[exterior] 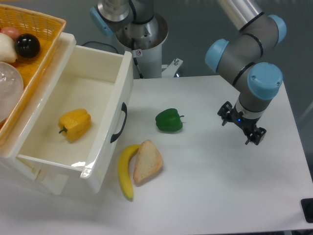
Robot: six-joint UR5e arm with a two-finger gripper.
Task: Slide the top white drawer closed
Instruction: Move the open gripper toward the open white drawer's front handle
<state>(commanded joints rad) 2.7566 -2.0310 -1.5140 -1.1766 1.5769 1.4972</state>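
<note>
Grey-silver UR5e arm, light-blue joint caps.
Ends in small black two-finger claw; tiny blue light glowing at wrist.

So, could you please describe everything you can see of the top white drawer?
The top white drawer is a glossy white box, apparently plastic, with a curved black handle on its front. It stands pulled well out over the table, open upward. Inside lies one yellow pepper, on the floor of the drawer. A banana lies on the table by the drawer's front, so near that I cannot tell whether they touch. The gripper is far off to the right, touching nothing.
</note>
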